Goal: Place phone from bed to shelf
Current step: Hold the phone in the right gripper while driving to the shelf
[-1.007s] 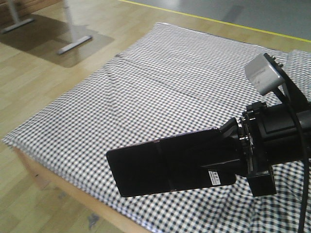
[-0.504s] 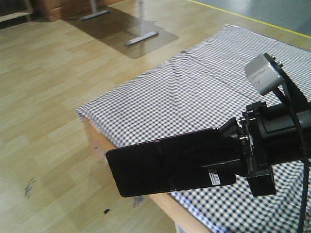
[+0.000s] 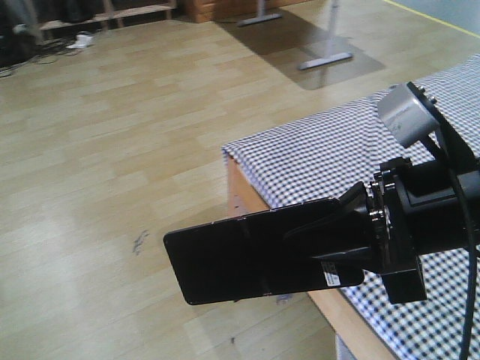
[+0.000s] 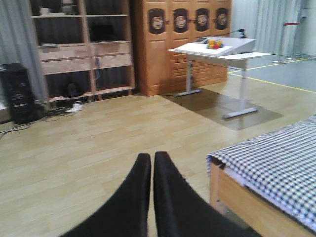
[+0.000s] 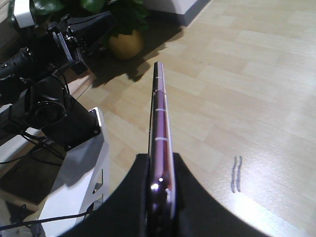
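No readable text anywhere. The phone (image 3: 247, 259) has a small white sticker (image 3: 331, 275) at its gripped end with printed lines too small to read, and no brand shows on the glossy black face. The brown cabinet (image 4: 190, 39) has dark oval emblems on its doors, also illegible. The phone is off the bed (image 3: 322, 150) and up in the air, clamped by the right gripper (image 3: 300, 241). In the right wrist view the fingers (image 5: 139, 197) pinch both broad faces at one short end. In the front view the long axis runs across the frame, with the free end toward frame-left and a bit lower than the gripped end. The broad face is to the camera and the crease crosses the middle. In the right wrist view the phone is edge-on with its pinkish metal edge showing, long axis pointing straight out from the fingers over the wood floor (image 3: 112, 112). Behind the phone in the front view are the floor and the bed's wooden side rail, with the gingham corner up and frame-right of it. Left gripper (image 4: 151, 160): fingers pressed together with only a hairline gap and nothing between them. Its camera sees the floor, the bed corner at frame-right and a pale-wood shelf (image 4: 84, 52) on the far wall, with the cabinet next to it. It also shows a white worktop (image 4: 217, 52) with small colourful items (image 4: 214, 44) on top and a black box (image 4: 17, 94) on the floor at frame-left. The right wrist view also shows the left arm (image 5: 54, 44), the white base (image 5: 74, 182), a plant in a yellow pot (image 5: 126, 43) and a dark scuff (image 5: 236, 174) on the floor.
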Available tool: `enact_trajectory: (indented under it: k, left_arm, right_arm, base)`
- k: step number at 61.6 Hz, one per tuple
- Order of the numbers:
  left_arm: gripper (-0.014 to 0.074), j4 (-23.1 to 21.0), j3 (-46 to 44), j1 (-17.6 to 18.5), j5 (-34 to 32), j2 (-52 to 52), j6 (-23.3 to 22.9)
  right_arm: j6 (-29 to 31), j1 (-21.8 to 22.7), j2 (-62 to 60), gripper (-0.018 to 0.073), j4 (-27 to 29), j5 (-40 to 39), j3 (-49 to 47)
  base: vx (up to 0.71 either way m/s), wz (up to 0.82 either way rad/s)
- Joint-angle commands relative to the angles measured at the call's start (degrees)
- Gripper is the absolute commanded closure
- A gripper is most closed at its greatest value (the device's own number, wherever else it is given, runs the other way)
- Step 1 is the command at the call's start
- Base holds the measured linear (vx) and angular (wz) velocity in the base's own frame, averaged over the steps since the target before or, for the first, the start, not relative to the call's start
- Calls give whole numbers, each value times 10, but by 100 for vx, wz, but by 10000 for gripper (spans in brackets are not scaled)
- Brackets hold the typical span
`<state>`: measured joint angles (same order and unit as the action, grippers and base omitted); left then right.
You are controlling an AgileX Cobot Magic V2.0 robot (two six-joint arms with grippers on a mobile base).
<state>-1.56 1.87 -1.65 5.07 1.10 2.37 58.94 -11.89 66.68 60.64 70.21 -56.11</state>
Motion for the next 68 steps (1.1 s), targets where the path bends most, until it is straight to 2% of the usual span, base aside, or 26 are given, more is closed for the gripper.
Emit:
enact_trajectory:
  k: [1, 68]
  left_arm:
    - [595, -6, -14, 2, -41, 3, -5]
    - [595, -6, -14, 2, -41, 3, -5]
  right_arm:
    - [0, 1, -14, 561, 47, 35, -15]
    - [0, 1, -14, 561, 47, 35, -15]
  base:
    - [-14, 53]
    - [-11, 43]
